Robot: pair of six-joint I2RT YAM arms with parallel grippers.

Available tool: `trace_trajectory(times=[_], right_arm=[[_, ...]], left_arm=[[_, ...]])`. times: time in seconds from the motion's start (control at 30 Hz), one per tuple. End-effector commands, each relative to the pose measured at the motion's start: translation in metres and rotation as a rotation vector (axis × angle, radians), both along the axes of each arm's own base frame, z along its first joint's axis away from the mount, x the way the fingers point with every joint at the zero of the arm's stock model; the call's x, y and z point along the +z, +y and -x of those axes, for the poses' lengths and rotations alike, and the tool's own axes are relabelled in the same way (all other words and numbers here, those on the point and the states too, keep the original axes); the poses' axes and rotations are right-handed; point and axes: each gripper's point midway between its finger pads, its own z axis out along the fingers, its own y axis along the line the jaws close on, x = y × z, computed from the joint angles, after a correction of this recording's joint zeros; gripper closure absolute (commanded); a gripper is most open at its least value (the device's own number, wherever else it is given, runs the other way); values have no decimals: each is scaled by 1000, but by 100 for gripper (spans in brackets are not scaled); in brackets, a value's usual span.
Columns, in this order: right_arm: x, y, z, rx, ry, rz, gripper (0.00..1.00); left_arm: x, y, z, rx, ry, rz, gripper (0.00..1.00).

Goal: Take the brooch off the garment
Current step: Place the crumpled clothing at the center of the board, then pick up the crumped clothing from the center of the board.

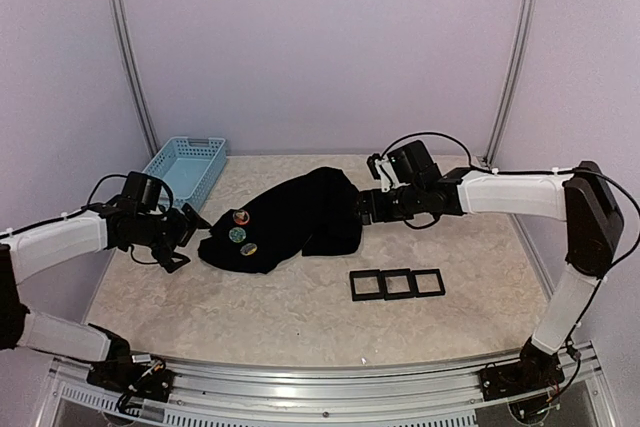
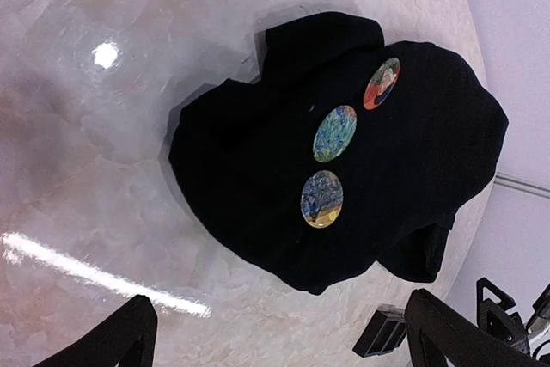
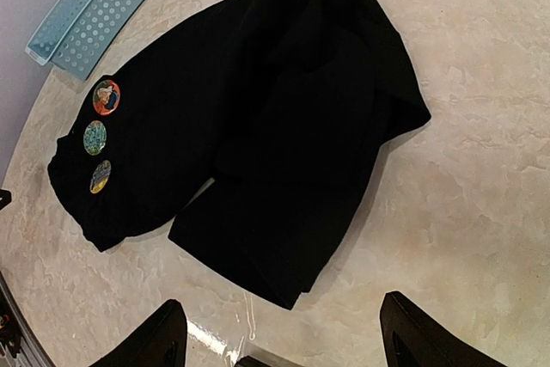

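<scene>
- Lying mid-table (image 1: 300,337), the black garment (image 1: 300,209) is being shown with its long axis running diagonally, near-left to far-right.
- Three round brooches (image 1: 237,234) are being carried face up in a short row at its left end.
- The left gripper (image 1: 185,237) is being held low just left of that end, fingers wide apart.
- The right gripper (image 1: 357,209) is being held at the garment's right edge, forearm stretched level, fingers apart, nothing clamped.
</scene>
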Motion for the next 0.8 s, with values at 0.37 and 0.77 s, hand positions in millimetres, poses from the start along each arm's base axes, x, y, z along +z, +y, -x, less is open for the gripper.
trace_trajectory(times=[0.37,0.77], right_arm=[[-55,36,-20,2,196,4,29],[-86,15,-20,-113,253,64,35]], left_arm=[[-37,-22,-24,-88,107,36,4],[-56,-27,-22,-80,161,46,21]])
